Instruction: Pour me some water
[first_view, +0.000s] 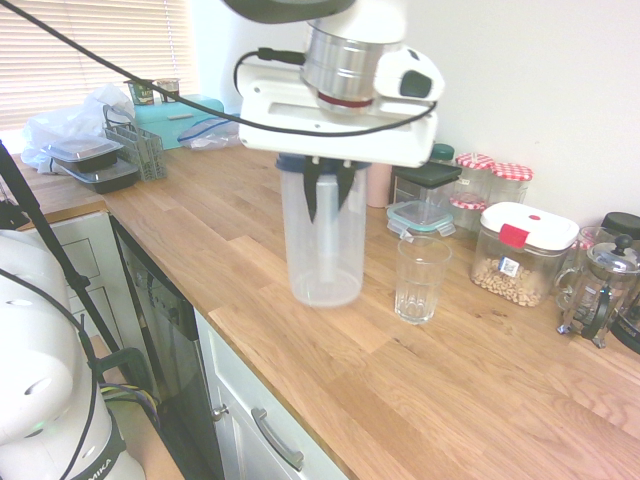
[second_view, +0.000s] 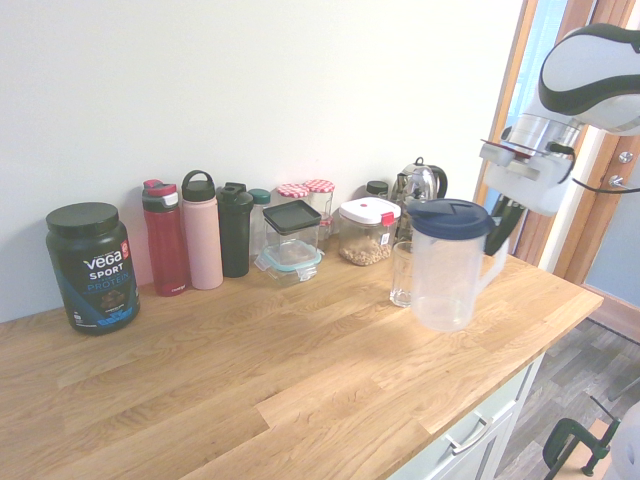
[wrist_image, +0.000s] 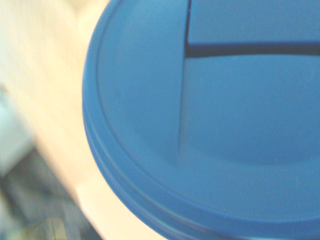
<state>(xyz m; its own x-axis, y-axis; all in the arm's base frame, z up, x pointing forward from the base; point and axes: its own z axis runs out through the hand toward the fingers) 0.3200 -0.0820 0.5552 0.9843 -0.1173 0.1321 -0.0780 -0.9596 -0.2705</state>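
Gripping the upright pitcher (first_view: 300, 250) by its handle (first_view: 328, 245), the pincer (first_view: 328, 212) stands nearly closed; beyond and below it waits a glass (first_view: 422, 285) (seemingly empty).

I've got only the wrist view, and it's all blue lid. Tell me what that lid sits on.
Observer: A tall, see-through pitcher, standing upright.

Operator: Report the claw's grip.

Observer: In the first exterior view, the claw has one finger on each side of the pitcher's handle, closed on it near the top.

Operator: Find me the glass.

Observer: A clear drinking glass stands upright on the wooden counter, close beside the pitcher. In the first exterior view it's right of the pitcher, towards the container of nuts or beans.
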